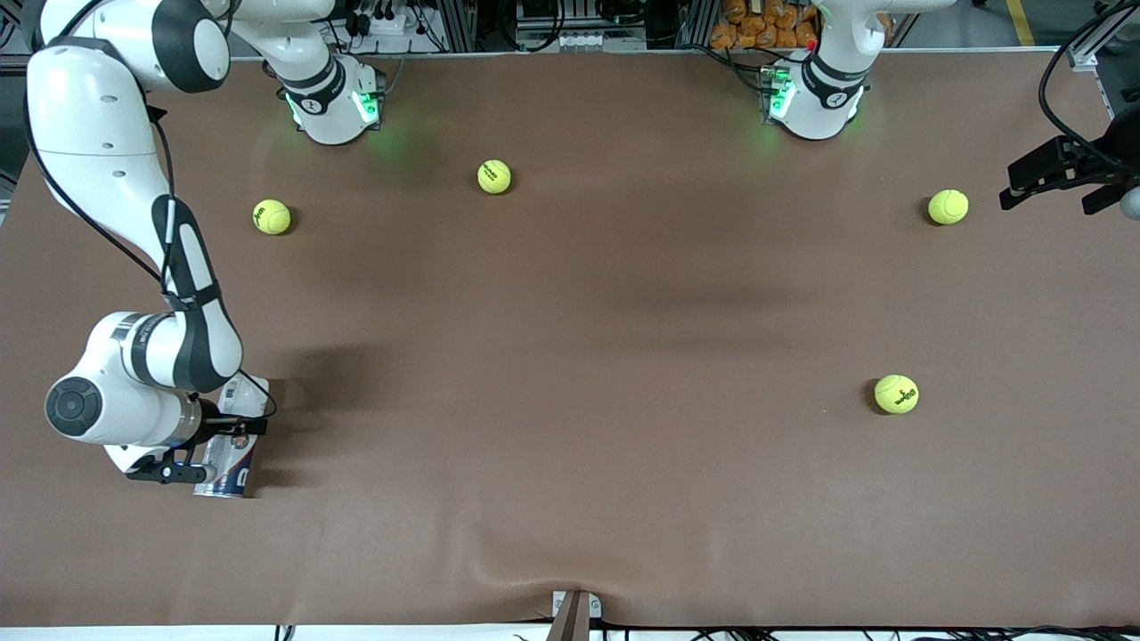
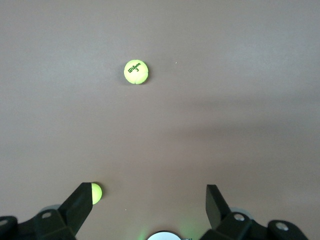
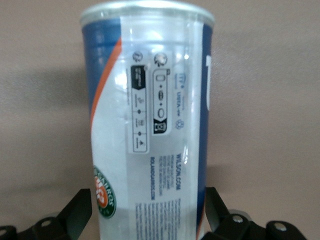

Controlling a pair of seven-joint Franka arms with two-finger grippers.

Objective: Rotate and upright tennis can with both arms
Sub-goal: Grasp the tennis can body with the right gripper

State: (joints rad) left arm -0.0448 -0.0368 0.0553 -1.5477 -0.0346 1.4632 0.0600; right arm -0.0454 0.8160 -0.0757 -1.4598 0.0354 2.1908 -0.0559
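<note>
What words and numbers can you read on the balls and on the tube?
"Wilson 3": on the tennis ball in the left wrist view.
"WILSON.COM": printed along the tennis can, in the right wrist view.
Round green-and-orange logo on the can: lettering too blurred to read.
Other small print and symbols on the can: too small to read.
Dark marks on the balls in the front view: too small to read.

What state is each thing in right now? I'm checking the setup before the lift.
Right gripper: open, straddling the tennis can.
Tennis can: lying on its side on the table.
Left gripper: open, empty, waiting over the table.
Tennis balls: four, loose on the table.
</note>
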